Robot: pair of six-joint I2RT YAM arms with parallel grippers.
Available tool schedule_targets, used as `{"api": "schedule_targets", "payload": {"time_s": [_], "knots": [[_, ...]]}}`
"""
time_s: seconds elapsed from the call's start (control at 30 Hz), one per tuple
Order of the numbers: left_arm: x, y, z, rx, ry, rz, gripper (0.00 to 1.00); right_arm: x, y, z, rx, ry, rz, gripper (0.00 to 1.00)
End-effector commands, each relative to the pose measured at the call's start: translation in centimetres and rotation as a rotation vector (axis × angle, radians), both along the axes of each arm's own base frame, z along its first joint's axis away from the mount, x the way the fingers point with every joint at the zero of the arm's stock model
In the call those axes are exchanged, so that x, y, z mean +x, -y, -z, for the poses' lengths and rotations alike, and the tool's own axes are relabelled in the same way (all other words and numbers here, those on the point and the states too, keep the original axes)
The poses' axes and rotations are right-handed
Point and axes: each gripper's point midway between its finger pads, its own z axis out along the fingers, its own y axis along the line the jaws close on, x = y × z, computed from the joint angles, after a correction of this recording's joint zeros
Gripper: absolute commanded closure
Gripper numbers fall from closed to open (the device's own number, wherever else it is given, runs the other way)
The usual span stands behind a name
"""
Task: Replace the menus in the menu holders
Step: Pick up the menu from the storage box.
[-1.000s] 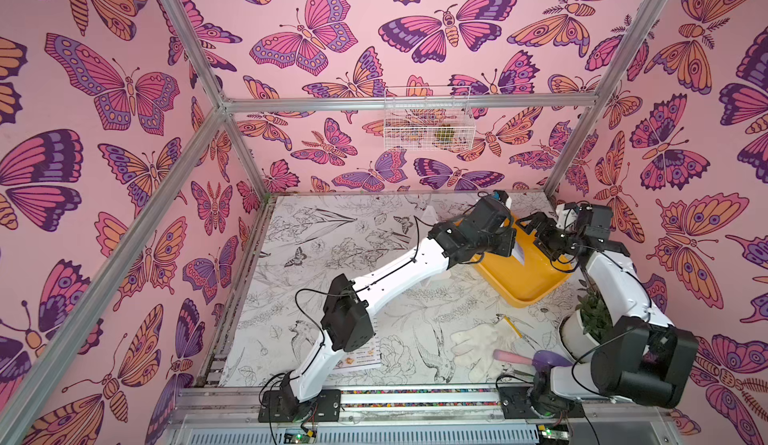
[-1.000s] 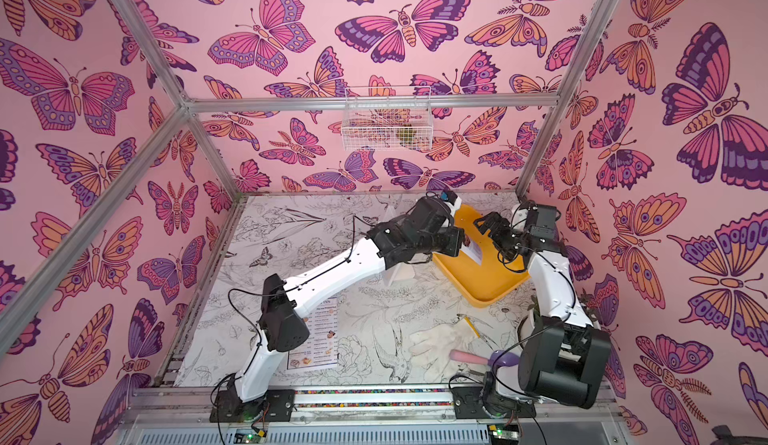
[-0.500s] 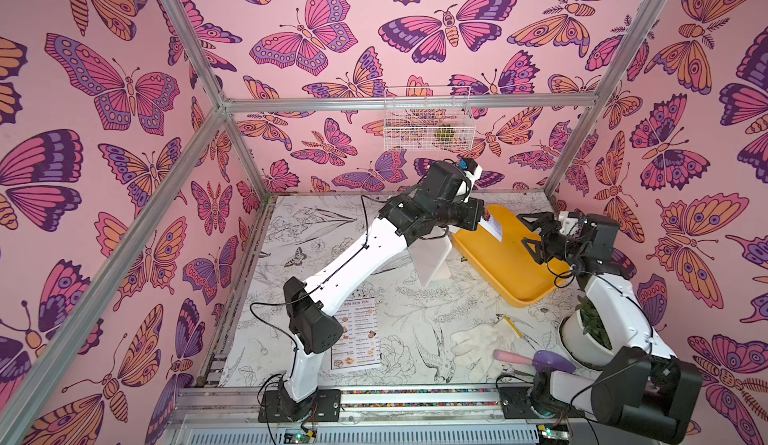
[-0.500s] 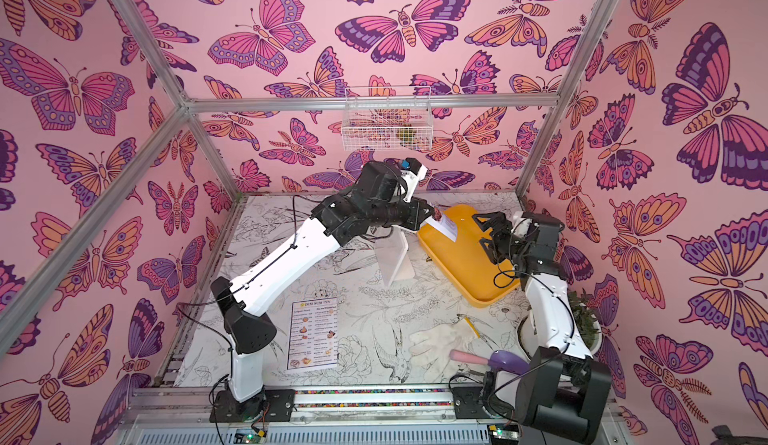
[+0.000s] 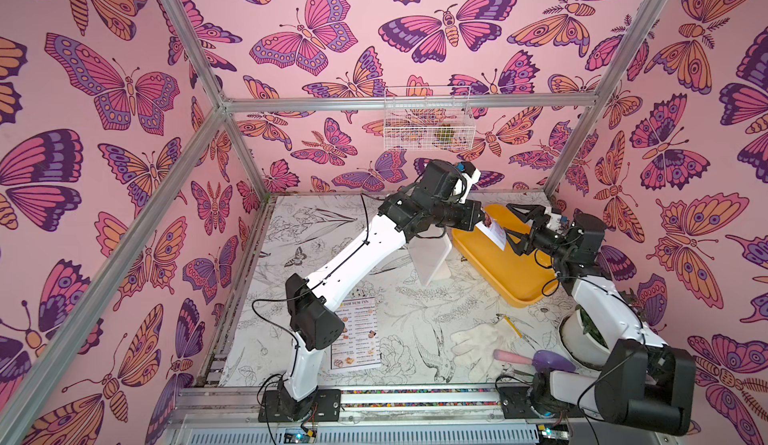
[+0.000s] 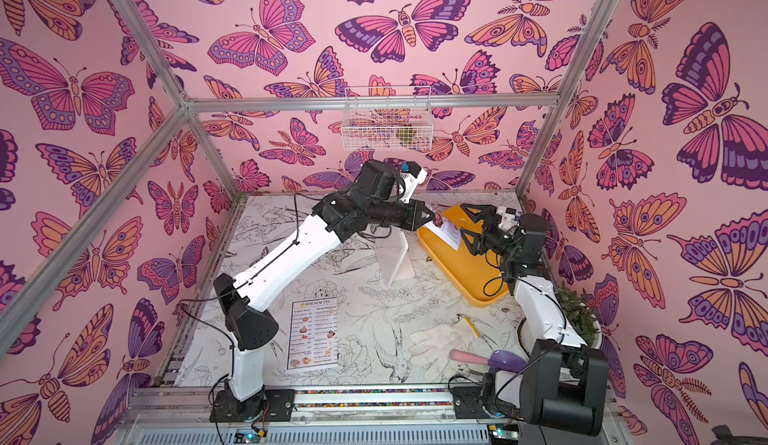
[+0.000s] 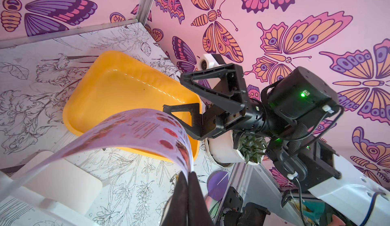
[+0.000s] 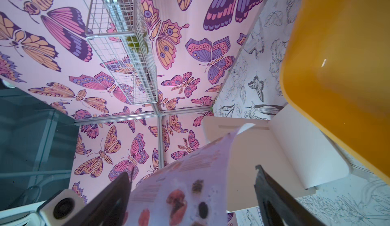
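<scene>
My left gripper (image 5: 484, 220) (image 7: 187, 173) is shut on one edge of the pale menu with food photos (image 5: 496, 233) (image 7: 137, 130). It holds the curled sheet in the air above the yellow tray (image 5: 507, 272). My right gripper (image 5: 513, 229) (image 8: 191, 172) is open, one finger on either side of the sheet's free end (image 8: 190, 182), not pinching it. The empty white menu holder (image 5: 430, 256) (image 8: 274, 151) stands upright beside the tray. The "DIM SUM INN" menu (image 5: 357, 332) (image 6: 313, 335) lies flat near the left arm's base.
A white glove (image 5: 478, 337), a pencil (image 5: 513, 324) and a pink-handled purple tool (image 5: 536, 359) lie at the front right. A potted plant (image 5: 586, 330) stands under the right arm. A wire basket (image 5: 428, 118) hangs on the back wall.
The left arm rose with the sheet, uncovering the holder, and then barely moved. The right gripper drew back, then came forward, and the sheet's end now hangs between its open fingers.
</scene>
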Motion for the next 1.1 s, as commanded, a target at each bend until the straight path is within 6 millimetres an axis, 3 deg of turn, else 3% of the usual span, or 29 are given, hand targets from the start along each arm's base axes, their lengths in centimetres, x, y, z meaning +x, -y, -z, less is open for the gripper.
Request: {"api": "schedule_targets", "payload": {"time_s": [0.0, 0.23, 0.43, 0.67, 1.07], "knots": [[0.3, 0.6, 0.5, -0.027, -0.035, 0.02, 1.0, 0.1, -0.7, -0.8, 0.051, 0.031, -0.037, 0.08], [0.2, 0.3, -0.7, -0.058, -0.037, 0.031, 1.0, 0.1, -0.9, -0.5, 0.05, 0.036, -0.049, 0.08], [1.4, -0.5, -0.8, -0.059, -0.032, 0.001, 1.0, -0.7, -0.9, 1.0, -0.007, -0.004, -0.048, 0.07], [1.6, -0.2, -0.5, -0.063, -0.04, 0.01, 1.0, -1.6, -1.3, 0.5, 0.009, -0.002, -0.062, 0.05], [1.1, 0.6, -0.5, -0.088, -0.077, 0.059, 1.0, -0.6, -2.2, -1.4, 0.132, 0.039, -0.091, 0.06]]}}
